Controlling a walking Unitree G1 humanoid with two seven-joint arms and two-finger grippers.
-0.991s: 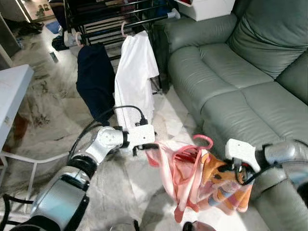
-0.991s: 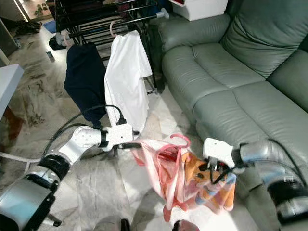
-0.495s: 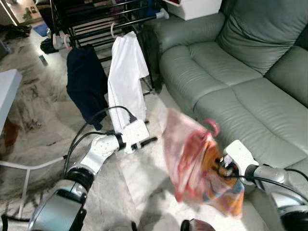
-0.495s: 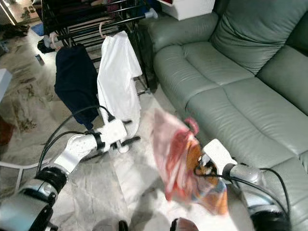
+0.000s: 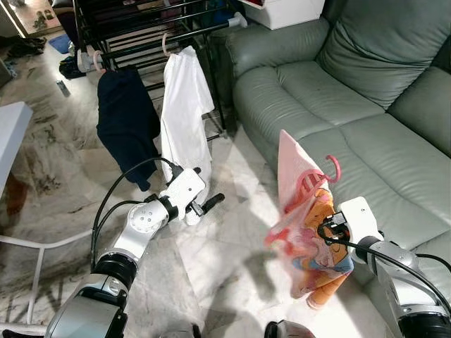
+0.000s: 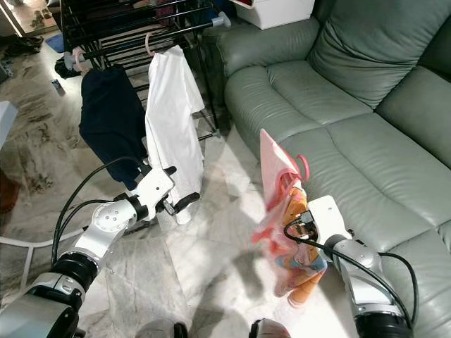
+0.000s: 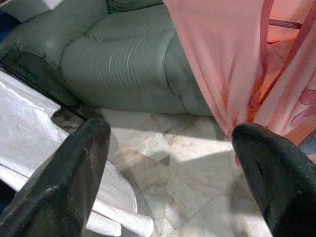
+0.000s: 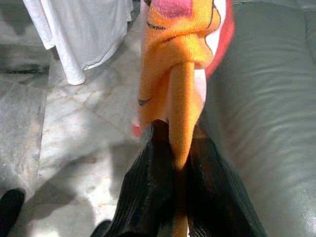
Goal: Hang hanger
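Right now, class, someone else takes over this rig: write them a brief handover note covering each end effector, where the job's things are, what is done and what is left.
Right end effector: shut on the pink and orange garment, which carries a pink hanger, held up in front of the green sofa.
Left end effector: open, holding nothing, well above the floor near the white shirt.
Drying rack: ahead, with the white shirt and a dark garment hung on it.
Done: garment lifted.
Left: carry it to the rack and hook the hanger on a bar.
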